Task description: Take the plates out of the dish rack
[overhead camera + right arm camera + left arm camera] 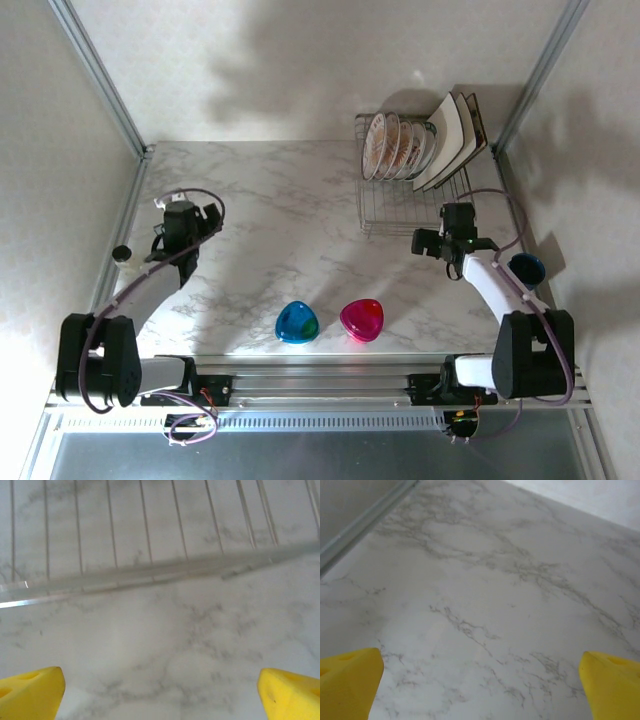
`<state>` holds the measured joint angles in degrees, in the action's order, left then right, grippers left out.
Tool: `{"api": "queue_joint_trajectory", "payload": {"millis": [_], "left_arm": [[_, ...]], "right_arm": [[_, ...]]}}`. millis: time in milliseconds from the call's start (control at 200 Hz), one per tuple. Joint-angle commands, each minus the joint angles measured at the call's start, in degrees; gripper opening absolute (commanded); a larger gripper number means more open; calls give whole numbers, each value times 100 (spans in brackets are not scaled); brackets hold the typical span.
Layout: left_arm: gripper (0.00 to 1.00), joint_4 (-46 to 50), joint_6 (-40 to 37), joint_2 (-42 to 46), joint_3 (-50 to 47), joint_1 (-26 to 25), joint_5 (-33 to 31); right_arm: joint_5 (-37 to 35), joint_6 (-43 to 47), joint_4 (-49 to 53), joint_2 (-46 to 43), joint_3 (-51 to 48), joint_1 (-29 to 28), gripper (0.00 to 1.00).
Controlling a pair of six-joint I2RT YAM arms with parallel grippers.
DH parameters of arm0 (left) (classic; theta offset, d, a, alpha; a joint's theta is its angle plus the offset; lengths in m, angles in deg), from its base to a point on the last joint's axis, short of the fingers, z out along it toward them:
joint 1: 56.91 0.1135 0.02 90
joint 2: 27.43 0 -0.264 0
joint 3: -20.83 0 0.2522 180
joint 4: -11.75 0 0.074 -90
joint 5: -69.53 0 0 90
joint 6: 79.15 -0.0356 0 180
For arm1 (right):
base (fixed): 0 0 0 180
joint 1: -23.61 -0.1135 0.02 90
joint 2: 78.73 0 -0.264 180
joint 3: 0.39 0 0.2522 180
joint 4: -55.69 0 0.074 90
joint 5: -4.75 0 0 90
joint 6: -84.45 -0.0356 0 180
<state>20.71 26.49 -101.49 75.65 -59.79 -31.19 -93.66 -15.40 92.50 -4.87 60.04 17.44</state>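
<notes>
Top view: bright, soft, even overhead light, no harsh glare. Broad diffuse shadows on back wall above dish rack (400, 210) and plates (400, 145). Fainter arm shadows on marble surface (280, 200). Right wall patchily shaded; bottom strip darker.

Left wrist view: surface pale, washed, mildly soft. Left end effector (480, 690) fingertips (347, 685) blurred at lower corners.

Right wrist view: rack wires soft, near bar smeared, small bright glint on bar at left. Right end effector (160, 692) fingertips (30, 692) out of focus.
</notes>
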Motion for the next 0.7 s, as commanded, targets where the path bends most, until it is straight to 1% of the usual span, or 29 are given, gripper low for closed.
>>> {"api": "queue_joint_trajectory", "payload": {"millis": [0,80,175,280,355,400,516,626,696], "left_arm": [[100,1787,276,-114,584,-44,68],[100,2242,248,-161,887,-83,263],[100,2497,162,-126,1119,-106,496],[100,2769,81,-191,1411,-140,704],[100,2937,37,-240,1562,-184,834],[99,3074,12,-279,1642,-217,911],[100,3373,-103,-348,1811,-363,852],[99,3651,-238,-479,2002,-438,824],[100,3724,-321,-529,2085,-471,792]], "right_arm": [[-277,-331,1576,-533,366,-84,99],[-341,-447,2164,-641,662,-87,99],[-141,-382,2674,-538,1081,-98,99],[169,-276,2885,-338,1642,-149,99],[310,-187,2932,-89,2254,-233,99],[300,-75,3003,159,2721,-327,99],[2,235,3188,969,4086,-513,99],[-110,489,3384,1950,5461,-666,98],[-300,632,3555,2601,6342,-837,97]]}}
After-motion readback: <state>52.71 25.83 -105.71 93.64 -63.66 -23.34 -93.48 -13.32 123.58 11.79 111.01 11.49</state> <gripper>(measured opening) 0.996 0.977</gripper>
